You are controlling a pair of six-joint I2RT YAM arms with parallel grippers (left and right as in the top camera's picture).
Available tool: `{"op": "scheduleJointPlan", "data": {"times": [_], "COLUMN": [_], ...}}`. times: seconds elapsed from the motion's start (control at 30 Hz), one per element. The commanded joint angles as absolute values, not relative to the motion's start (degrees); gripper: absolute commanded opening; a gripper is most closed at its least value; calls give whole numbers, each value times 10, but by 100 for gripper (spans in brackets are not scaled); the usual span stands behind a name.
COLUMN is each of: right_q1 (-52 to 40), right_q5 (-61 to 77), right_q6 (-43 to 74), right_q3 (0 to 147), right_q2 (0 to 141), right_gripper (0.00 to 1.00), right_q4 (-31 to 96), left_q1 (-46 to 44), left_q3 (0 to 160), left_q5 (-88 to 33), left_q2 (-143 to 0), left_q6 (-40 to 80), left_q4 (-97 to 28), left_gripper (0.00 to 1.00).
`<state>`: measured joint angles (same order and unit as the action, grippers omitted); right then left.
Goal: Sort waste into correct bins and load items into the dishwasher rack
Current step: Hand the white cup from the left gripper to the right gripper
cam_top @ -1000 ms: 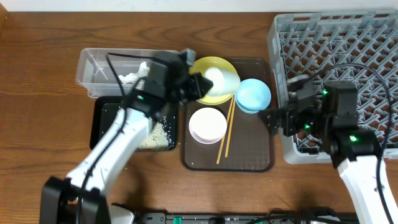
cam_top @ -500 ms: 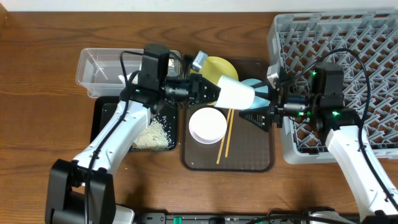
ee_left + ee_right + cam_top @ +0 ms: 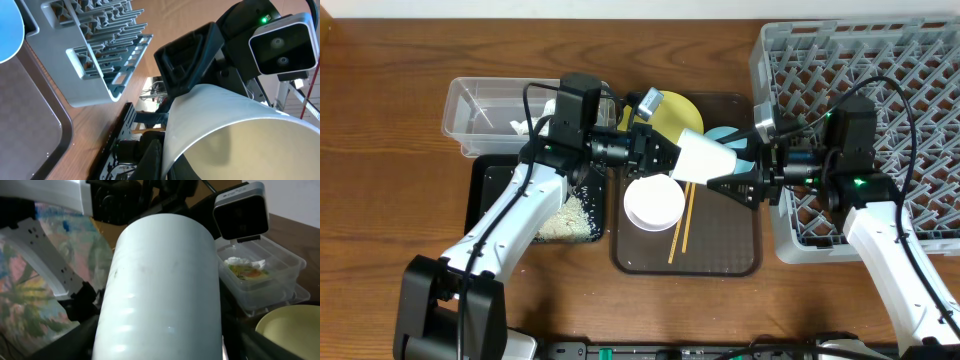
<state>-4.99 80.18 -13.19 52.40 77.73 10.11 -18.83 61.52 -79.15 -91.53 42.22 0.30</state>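
Note:
My left gripper (image 3: 670,155) is shut on the rim of the small pale cup (image 3: 705,157), holding it on its side above the brown tray; one finger (image 3: 152,160) sits outside the cup wall (image 3: 225,130). My right gripper (image 3: 732,165) is open, its fingers on either side of the cup's base end (image 3: 160,290). The yellow plate (image 3: 672,110), light blue bowl (image 3: 730,135), white bowl (image 3: 654,202) and chopsticks (image 3: 680,225) lie on the brown tray. The grey rack (image 3: 880,90) stands at the right.
The clear tub (image 3: 480,110) at the back left holds the white tissue (image 3: 245,262) and the green-and-orange wrapper (image 3: 245,273). The black tray (image 3: 490,195) in front of it holds rice (image 3: 565,218). The brown serving tray (image 3: 720,250) lies between tub and rack.
My left gripper lifted the cup off the plate area and carried it right. My right gripper swung left from the rack, and its fingers now flank the cup.

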Motion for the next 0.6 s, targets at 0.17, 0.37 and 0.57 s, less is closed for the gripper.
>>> {"op": "scheduleJointPlan", "data": {"times": [0.17, 0.37, 0.57], "right_q1": [-54, -53, -21], "right_q5": [804, 626, 467], "right_q6": [-133, -117, -77], "right_q3": [532, 532, 534], "right_q2": [780, 780, 763], "right_gripper": [60, 52, 49], "right_q4": [99, 137, 174], "left_q1": [-189, -188, -172], "left_q3": [617, 617, 620], "left_q5": [-802, -686, -394], "left_q2": [-914, -914, -896], "left_q6": [423, 298, 174], "left_q4": [5, -48, -218], "left_gripper": [17, 64, 69]}}
